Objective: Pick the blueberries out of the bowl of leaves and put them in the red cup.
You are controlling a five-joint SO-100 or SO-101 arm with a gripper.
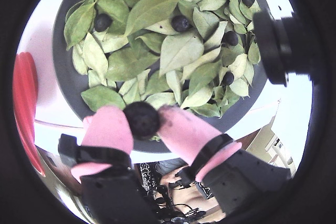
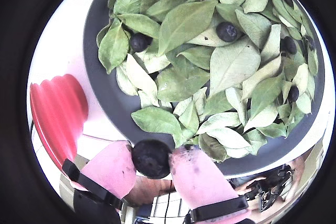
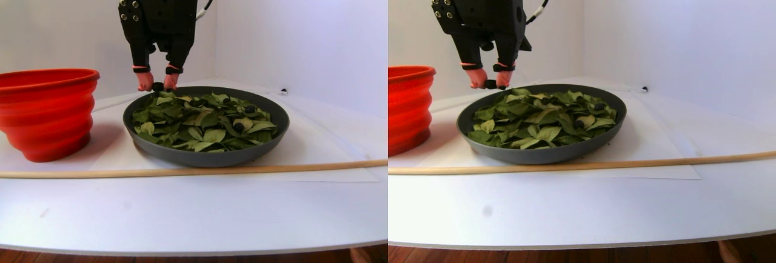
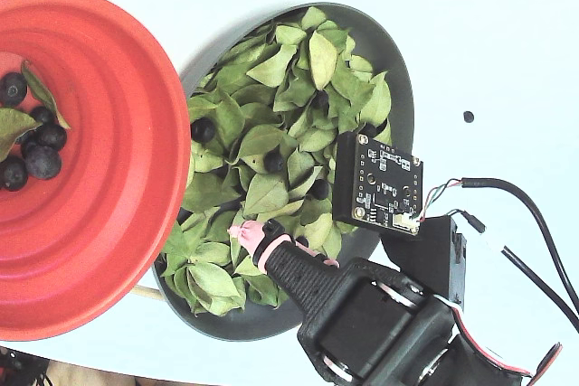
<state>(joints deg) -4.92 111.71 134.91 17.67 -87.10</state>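
One blueberry [image 2: 150, 158] sits pinched between the pink jaws.

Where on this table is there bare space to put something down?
Bare white table lies in front of the wooden stick, and right of the bowl. It is crowded where the red cup nearly meets the bowl, which leaves fill.
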